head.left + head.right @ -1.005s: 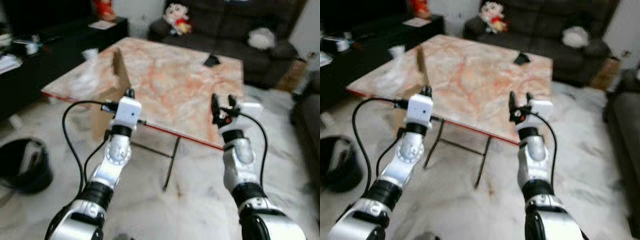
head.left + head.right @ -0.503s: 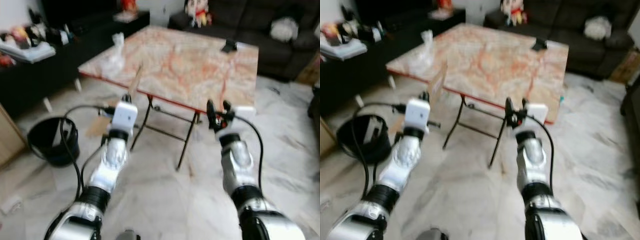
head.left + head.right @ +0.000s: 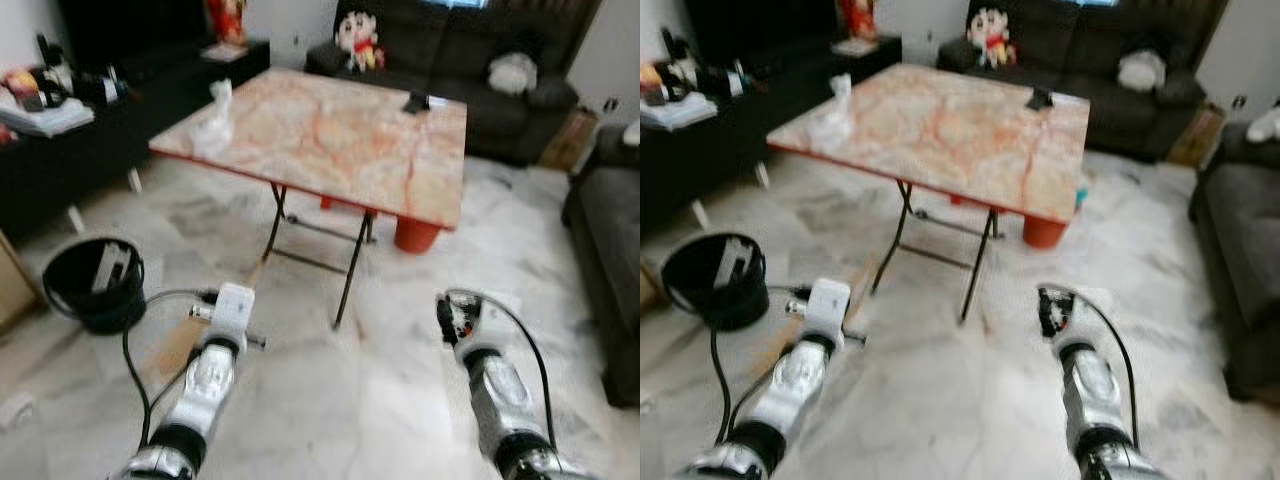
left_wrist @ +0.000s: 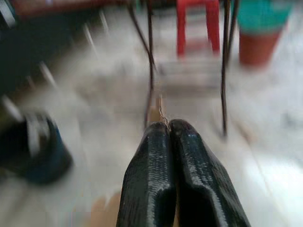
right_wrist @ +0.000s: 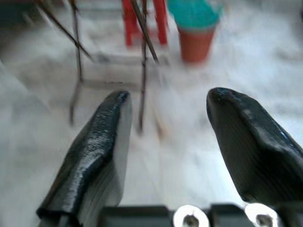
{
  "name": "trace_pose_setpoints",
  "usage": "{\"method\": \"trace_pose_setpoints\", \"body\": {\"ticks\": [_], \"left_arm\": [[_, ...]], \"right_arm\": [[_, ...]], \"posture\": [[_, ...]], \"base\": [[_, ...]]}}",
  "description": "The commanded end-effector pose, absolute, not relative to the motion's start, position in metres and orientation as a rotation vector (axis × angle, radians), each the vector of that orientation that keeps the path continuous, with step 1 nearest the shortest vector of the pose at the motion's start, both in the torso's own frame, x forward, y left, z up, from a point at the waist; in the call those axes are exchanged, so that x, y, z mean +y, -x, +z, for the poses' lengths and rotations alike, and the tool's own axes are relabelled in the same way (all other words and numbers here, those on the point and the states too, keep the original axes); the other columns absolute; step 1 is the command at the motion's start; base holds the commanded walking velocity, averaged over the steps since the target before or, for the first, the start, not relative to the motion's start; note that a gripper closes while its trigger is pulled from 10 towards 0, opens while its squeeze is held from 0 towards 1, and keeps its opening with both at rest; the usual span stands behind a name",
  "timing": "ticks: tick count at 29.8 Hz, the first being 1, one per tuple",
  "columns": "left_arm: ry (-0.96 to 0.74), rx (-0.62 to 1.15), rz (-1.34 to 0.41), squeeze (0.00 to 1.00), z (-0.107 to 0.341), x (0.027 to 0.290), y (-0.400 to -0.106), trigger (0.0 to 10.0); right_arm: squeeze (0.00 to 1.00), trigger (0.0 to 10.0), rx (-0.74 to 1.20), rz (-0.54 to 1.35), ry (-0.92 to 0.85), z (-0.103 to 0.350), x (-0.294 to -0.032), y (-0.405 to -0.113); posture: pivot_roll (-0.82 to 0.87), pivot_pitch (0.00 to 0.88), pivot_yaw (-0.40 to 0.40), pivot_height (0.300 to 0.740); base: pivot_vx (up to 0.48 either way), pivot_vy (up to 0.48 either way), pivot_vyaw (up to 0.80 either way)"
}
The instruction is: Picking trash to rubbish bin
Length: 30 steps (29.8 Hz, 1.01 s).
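My left gripper (image 4: 168, 125) is shut on a thin brown cardboard sheet (image 3: 172, 345), seen edge-on between the fingers in the left wrist view. It is held low over the marble floor, in front of the folding table (image 3: 330, 150). A black rubbish bin (image 3: 95, 285) stands on the floor to the left of that gripper, with something white inside. My right gripper (image 5: 165, 123) is open and holds nothing, low over the floor on the right. A crumpled clear plastic bag (image 3: 213, 125) lies on the table's left corner.
Under the table are thin metal legs (image 3: 350, 280), a red stool (image 4: 196, 26) and an orange pot (image 3: 415, 232). A small black object (image 3: 417, 102) lies on the table's far side. A dark sofa (image 3: 470, 60) is behind, a black cabinet (image 3: 60, 150) to the left, an armchair (image 3: 605, 260) to the right.
The camera has pulled back, so the table sits farther off and the bin is in view on the left. Both arms sit lower in the picture. The left gripper still holds the cardboard.
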State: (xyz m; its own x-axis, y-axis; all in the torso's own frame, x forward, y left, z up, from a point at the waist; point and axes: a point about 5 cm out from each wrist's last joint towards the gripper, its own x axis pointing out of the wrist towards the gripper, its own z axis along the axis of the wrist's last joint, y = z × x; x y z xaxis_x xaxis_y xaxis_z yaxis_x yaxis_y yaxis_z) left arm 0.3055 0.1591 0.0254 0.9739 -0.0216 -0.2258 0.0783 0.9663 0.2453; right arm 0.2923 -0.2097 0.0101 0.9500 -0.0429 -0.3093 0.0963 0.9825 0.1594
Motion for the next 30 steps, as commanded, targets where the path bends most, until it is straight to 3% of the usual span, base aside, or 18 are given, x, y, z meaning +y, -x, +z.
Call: {"method": "trace_pose_setpoints", "body": {"ticks": [1, 8, 10, 16, 30], "left_arm": [[-0.227, 0.291, -0.043, 0.0, 0.017, 0.162, -0.302, 10.0], [-0.209, 0.501, -0.015, 0.0, -0.021, 0.176, -0.27, 10.0], [-0.196, 0.636, 0.001, 0.0, -0.043, 0.181, -0.244, 10.0], [-0.174, 0.766, 0.024, 0.0, -0.064, 0.182, -0.215, 10.0], [-0.167, 0.807, 0.04, 0.0, -0.07, 0.184, -0.206, 10.0]], "right_arm": [[0.0, 10.0, 0.356, -0.112, -0.189, 0.004, -0.217, -0.287], [0.0, 10.0, 0.529, -0.177, -0.197, -0.026, -0.227, -0.255], [0.0, 10.0, 0.624, -0.226, -0.209, -0.042, -0.23, -0.234], [0.0, 10.0, 0.7, -0.259, -0.215, -0.055, -0.23, -0.217], [0.0, 10.0, 0.717, -0.242, -0.203, -0.056, -0.227, -0.216]], "posture": [[0.2, 0.0, -0.104, 0.74], [0.2, 0.0, -0.104, 0.74], [0.2, 0.0, -0.106, 0.74], [0.19, 0.0, -0.106, 0.74], [0.19, 0.0, -0.109, 0.74]], "base": [[0.0, 0.0, 0.0], [0.0, 0.0, 0.0], [0.0, 0.0, 0.0], [0.0, 0.0, 0.0], [0.0, 0.0, 0.05]]}}
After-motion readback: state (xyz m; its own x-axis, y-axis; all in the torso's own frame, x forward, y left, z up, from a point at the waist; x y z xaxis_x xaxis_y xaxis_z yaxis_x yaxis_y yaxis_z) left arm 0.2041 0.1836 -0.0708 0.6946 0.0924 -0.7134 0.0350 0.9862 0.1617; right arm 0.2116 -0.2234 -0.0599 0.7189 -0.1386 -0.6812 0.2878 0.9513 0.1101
